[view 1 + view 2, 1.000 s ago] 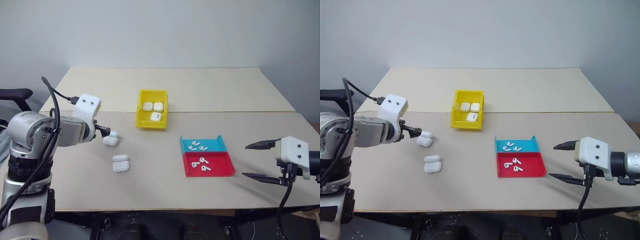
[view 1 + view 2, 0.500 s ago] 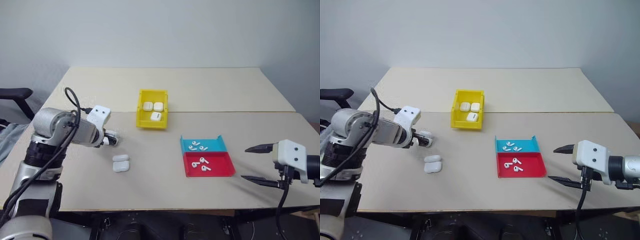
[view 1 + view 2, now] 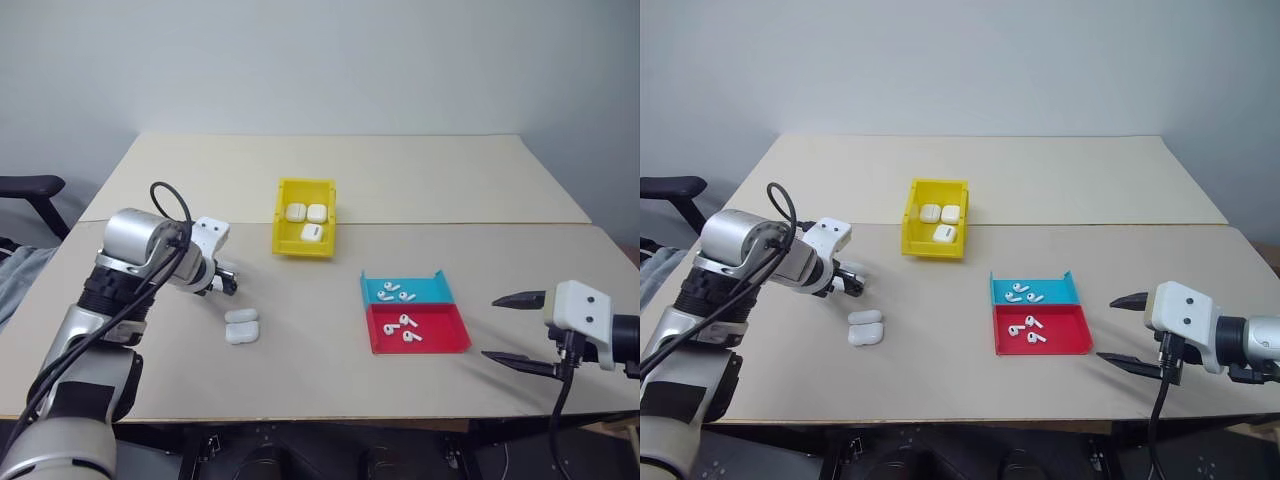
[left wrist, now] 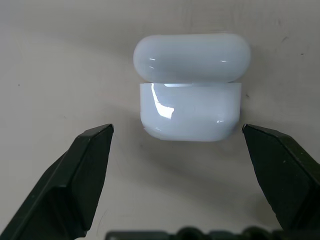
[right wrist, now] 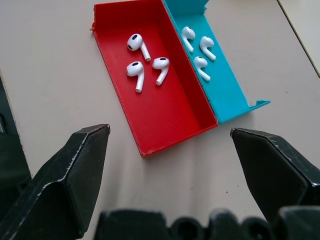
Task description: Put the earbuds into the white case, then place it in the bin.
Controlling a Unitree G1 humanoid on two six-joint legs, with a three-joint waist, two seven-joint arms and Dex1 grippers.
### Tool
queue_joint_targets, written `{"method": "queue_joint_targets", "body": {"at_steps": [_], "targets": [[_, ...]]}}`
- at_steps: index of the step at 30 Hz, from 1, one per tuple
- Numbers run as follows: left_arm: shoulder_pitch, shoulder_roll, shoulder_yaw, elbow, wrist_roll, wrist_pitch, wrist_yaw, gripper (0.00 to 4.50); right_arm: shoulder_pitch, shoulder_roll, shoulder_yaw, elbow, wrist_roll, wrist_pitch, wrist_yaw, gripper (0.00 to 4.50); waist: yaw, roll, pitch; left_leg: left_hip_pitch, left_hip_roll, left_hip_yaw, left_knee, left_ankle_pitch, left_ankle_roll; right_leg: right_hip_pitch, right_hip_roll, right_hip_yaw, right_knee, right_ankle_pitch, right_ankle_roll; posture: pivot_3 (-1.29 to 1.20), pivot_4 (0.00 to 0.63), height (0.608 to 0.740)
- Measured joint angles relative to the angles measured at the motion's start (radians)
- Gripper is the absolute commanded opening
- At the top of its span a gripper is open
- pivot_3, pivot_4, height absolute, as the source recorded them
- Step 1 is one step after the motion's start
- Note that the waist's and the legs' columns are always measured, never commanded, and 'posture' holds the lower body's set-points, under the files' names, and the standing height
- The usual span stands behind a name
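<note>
1. Beige counter (image 3: 330, 380) against a plain pale wall, with a seam running across the middle.
2. Progress, my read: partly done. The yellow bin (image 3: 283, 240) already held three closed white cases, and two more were out on the counter.
3. The white case being targeted (image 4: 190, 87) sat on the counter near the bin's left, lid open. The left gripper (image 4: 177, 137) was angled down over it, fingers spread wide, one on either side and clear of it. Nothing grasped.
4. The second loose case (image 3: 241, 326) lay just nearer the robot, untouched.
5. The two-part tray (image 3: 455, 345) sat right of centre. The red half (image 5: 116, 65) held three earbuds (image 5: 145, 65) and the blue half (image 5: 225, 95) three more.
6. The right gripper (image 3: 1115, 328) hovered to the right of the tray, fingers spread, empty.
7. Left to do, as I judged it: pick up the case, load earbuds from the tray, close it, drop it in the bin. None of that had started for this case.
</note>
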Motion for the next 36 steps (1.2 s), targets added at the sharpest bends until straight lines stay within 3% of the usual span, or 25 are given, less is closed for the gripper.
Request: {"method": "queue_joint_targets", "body": {"at_steps": [11, 24, 27, 31, 36], "targets": [[-0.038, -0.033, -0.029, 0.118, 0.142, -0.076, -0.175, 4.5, 0.013, 0.003, 0.0, -0.002, -0.026, 0.006, -0.028, 4.48, 0.0, 0.0, 0.0, -0.001, 0.0, 0.0, 0.0, 0.0, 0.0, 0.0, 0.0, 0.0, 0.0, 0.0, 0.0, 0.0, 0.15, 0.74], [-0.057, -0.055, -0.043, 0.161, 0.237, -0.096, -0.274, 4.5, 0.008, 0.004, 0.008, -0.001, -0.034, 0.025, -0.063, 4.48, 0.0, 0.0, 0.0, 0.0, 0.0, 0.0, 0.001, 0.0, 0.001, 0.0, 0.0, 0.0, 0.001, 0.0, 0.0, 0.0, 0.15, 0.74], [-0.057, -0.059, -0.046, 0.165, 0.248, -0.105, -0.291, 3.93, -0.003, 0.004, 0.012, -0.001, -0.039, 0.026, -0.068, 4.5, 0.001, 0.0, 0.0, 0.0, 0.0, 0.0, 0.001, 0.0, 0.001, 0.0, 0.0, 0.0, 0.001, 0.0, 0.0, 0.0, 0.15, 0.74], [-0.06, -0.066, -0.047, 0.17, 0.255, -0.106, -0.312, 2.78, -0.006, 0.004, 0.012, -0.001, -0.048, 0.027, -0.069, 4.5, 0.0, 0.0, 0.0, 0.0, 0.0, 0.0, 0.001, 0.0, 0.001, 0.0, 0.0, 0.0, 0.001, 0.0, 0.0, 0.0, 0.15, 0.74], [-0.059, -0.066, -0.048, 0.166, 0.269, -0.107, -0.322, 2.78, -0.006, 0.007, 0.012, 0.0, -0.05, 0.027, -0.069, 4.5, 0.0, 0.0, 0.0, 0.0, 0.0, 0.0, 0.001, 0.0, 0.001, 0.0, 0.0, 0.0, 0.001, 0.0, 0.0, 0.0, 0.15, 0.74]]}}
